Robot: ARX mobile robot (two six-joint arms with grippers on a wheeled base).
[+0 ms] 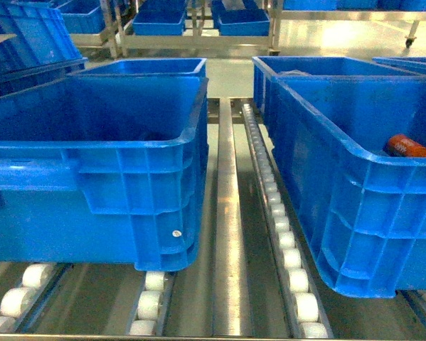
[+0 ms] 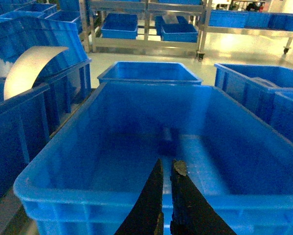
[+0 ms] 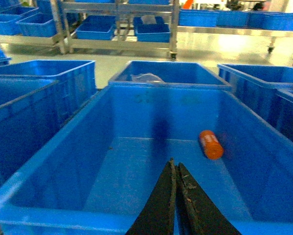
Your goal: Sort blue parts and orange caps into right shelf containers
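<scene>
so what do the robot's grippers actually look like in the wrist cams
Both look alike: the left gripper and right gripper each show two long, flat, matte black fingers tapering to narrow points. The left one has a small greyish scuff or fleck near one tip; the right shows faint pale specks. No cables, labels or markings are visible, and the arms themselves are out of frame.

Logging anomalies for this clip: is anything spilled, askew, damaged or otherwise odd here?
Nothing stands out. One orange cylinder lies on its side on the floor of the right crate, alone. The left crate looks bare inside. Both crates sit squarely on the roller tracks. The left tool and right tool are shut and hold nothing.
</scene>
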